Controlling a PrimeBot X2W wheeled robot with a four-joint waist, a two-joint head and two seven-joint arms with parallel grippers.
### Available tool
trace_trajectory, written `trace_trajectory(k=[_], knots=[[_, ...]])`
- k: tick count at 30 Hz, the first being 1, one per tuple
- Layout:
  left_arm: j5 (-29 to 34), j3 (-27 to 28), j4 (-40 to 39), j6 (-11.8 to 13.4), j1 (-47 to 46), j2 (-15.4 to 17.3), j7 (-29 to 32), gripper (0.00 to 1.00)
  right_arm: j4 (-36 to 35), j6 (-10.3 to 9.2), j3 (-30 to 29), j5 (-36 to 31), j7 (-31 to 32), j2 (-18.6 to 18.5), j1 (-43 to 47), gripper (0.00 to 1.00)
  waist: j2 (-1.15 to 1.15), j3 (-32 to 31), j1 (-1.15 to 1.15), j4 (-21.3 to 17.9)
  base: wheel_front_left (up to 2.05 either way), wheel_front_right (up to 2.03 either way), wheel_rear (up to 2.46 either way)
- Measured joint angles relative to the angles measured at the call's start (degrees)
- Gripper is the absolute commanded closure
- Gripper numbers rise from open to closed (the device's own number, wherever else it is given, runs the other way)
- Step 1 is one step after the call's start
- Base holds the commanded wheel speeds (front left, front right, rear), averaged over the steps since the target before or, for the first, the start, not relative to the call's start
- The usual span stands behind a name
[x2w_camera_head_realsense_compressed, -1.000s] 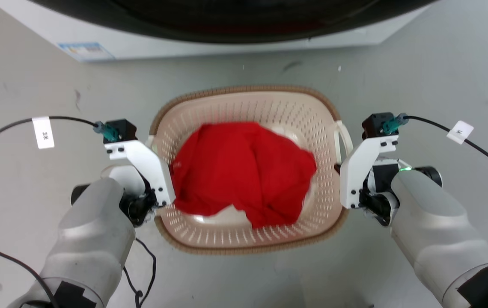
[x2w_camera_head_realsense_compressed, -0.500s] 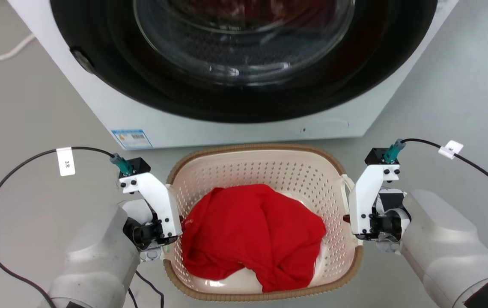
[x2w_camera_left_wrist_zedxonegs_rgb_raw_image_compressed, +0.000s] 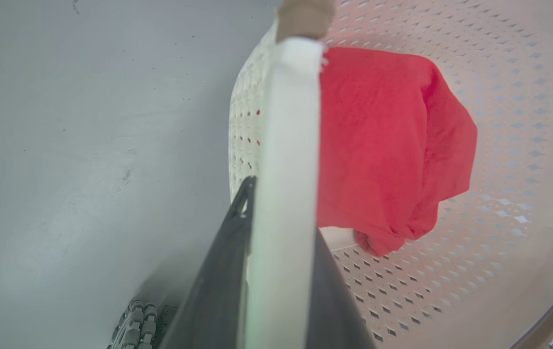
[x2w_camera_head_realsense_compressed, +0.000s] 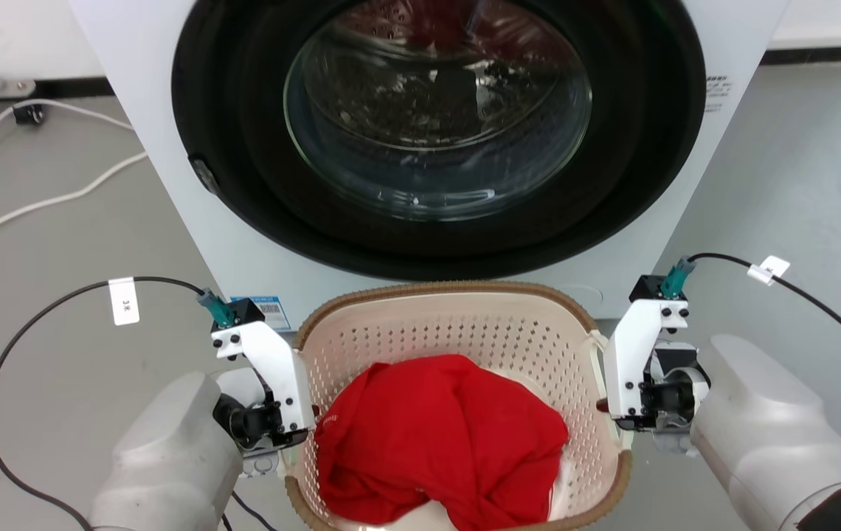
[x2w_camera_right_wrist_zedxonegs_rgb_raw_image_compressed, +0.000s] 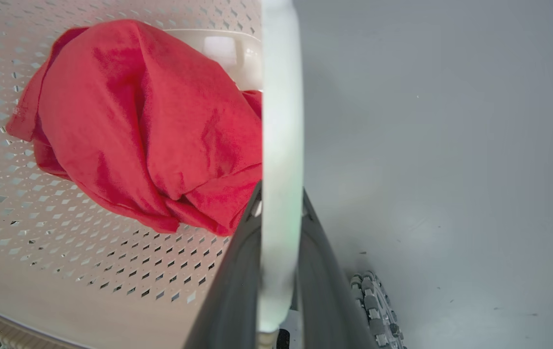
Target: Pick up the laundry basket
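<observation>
Head view: laundry basket [x2w_camera_head_realsense_compressed: 457, 324] sits at 6 o'clock of the frame. It is directly in front of a white washer [x2w_camera_head_realsense_compressed: 133, 147], which takes the 12 o'clock half. The basket's far brown rim hides part of the washer's lower front edge. I cannot tell whether the two touch.

Washer door glass [x2w_camera_head_realsense_compressed: 435, 118] is round, inside a black ring. A small blue-and-white sticker [x2w_camera_head_realsense_compressed: 273, 310] sits on the washer front, at about 10 o'clock of the basket.

Basket contents: one crumpled red garment [x2w_camera_head_realsense_compressed: 443, 435], heaped toward the 6 o'clock side of the basket. Perforated cream wall is bare at the 12 o'clock side.

Left tool [x2w_camera_left_wrist_zedxonegs_rgb_raw_image_compressed: 281, 208] is at 9 o'clock of the basket. Left wrist view: its two dark fingers [x2w_camera_left_wrist_zedxonegs_rgb_raw_image_compressed: 223, 271] lie flat against either face of the white left handle [x2w_camera_left_wrist_zedxonegs_rgb_raw_image_compressed: 288, 145], so it is closed on that handle.

Right tool [x2w_camera_right_wrist_zedxonegs_rgb_raw_image_compressed: 281, 191] is at 3 o'clock of the basket. Right wrist view: both fingers flank the white right handle [x2w_camera_right_wrist_zedxonegs_rgb_raw_image_compressed: 281, 121] with no gap, so it is closed on it likewise.

Both wrist views look down past the handles onto grey floor [x2w_camera_head_realsense_compressed: 59, 243]. The basket's base is clear of the floor.

A white cable [x2w_camera_head_realsense_compressed: 44, 203] runs across the floor at 9 to 10 o'clock of the frame. A black cable [x2w_camera_head_realsense_compressed: 37, 317] with a white tag [x2w_camera_head_realsense_compressed: 123, 301] loops from the left wrist.
</observation>
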Motion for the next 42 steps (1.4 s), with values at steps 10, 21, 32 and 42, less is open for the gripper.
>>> trace_trajectory(k=[10,21,32,42], knots=[[-1.60,-1.02,1.11,0.00,3.58,-0.92,1.19,1.00,1.55,0.00,-0.97,0.26,4.08,0.24,2.27,1.00,0.00,-5.26,0.00,-0.04,0.00,0.00,0.00],[-2.69,-1.79,1.43,0.00,5.81,-1.59,1.44,1.00,1.77,0.00,-3.81,-1.56,6.58,0.00,4.67,1.00,0.00,-6.68,0.00,-0.44,0.00,0.00,0.00],[-3.12,-2.43,1.67,0.00,5.80,-1.56,0.91,1.00,1.78,0.00,-6.68,-4.08,6.25,0.46,4.86,1.00,0.00,-6.79,0.01,-0.17,0.00,0.00,0.00],[-3.61,-2.79,2.41,0.00,5.77,-1.68,0.30,1.00,1.78,0.00,-9.24,-6.10,6.57,0.87,5.27,1.00,0.00,-6.62,0.01,-0.17,0.00,0.00,0.00]])
